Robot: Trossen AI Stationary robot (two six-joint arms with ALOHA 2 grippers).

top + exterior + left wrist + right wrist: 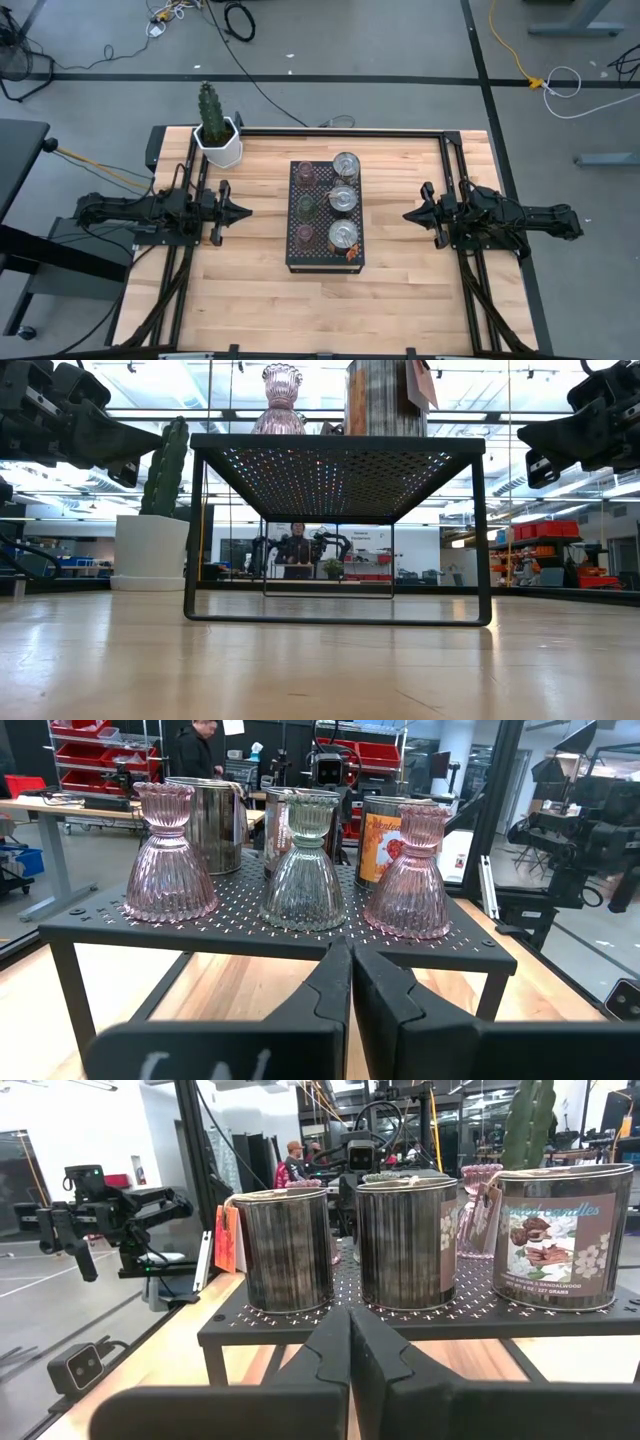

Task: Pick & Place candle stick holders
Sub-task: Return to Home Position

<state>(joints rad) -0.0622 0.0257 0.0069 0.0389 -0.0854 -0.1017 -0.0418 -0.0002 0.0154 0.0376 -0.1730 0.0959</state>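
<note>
A black perforated stand (325, 215) sits at the table's middle. Along its left side stand three ribbed glass holders: pink (172, 855), green (303, 860) and pink (410, 875). Along its right side stand three wider silvery tins (288, 1248), (405, 1240), (560, 1240); each rests on its base. My left gripper (245, 211) hovers left of the stand, shut and empty, pointing at it; it also shows in its wrist view (352, 970). My right gripper (408, 215) hovers right of the stand, shut and empty, as its wrist view shows too (350, 1330).
A white pot with a cactus (216, 135) stands at the table's far left corner. Bare wood lies between each gripper and the stand, and in front of the stand (325, 300). A person (296, 545) stands in the room far behind the table.
</note>
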